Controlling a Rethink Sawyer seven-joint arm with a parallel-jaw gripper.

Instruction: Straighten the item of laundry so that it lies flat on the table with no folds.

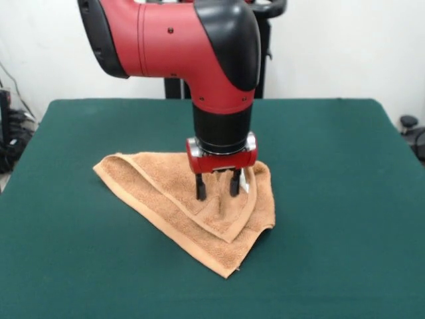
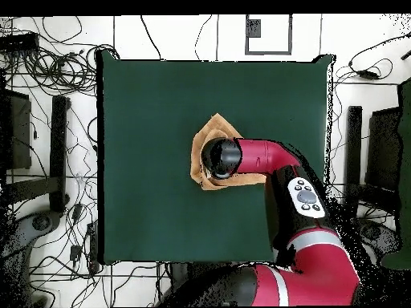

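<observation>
The orange-tan towel (image 1: 159, 193) lies folded over itself in a rough triangle near the middle of the green table (image 1: 332, 199). One layer is folded diagonally across another, with a hemmed point toward the front edge. My gripper (image 1: 217, 189) points straight down over the towel's right part. It is open, and its two black fingertips (image 1: 200, 191) rest at or just above the cloth, with nothing held between them. In the overhead view the towel (image 2: 215, 128) shows only in part, because the arm's wrist (image 2: 222, 158) covers its middle and hides the gripper.
The red arm (image 2: 277, 160) reaches in from the table's right side in the overhead view. Green felt surrounds the towel on all sides. Cables and stands (image 2: 56, 144) lie on the floor beyond the table edges.
</observation>
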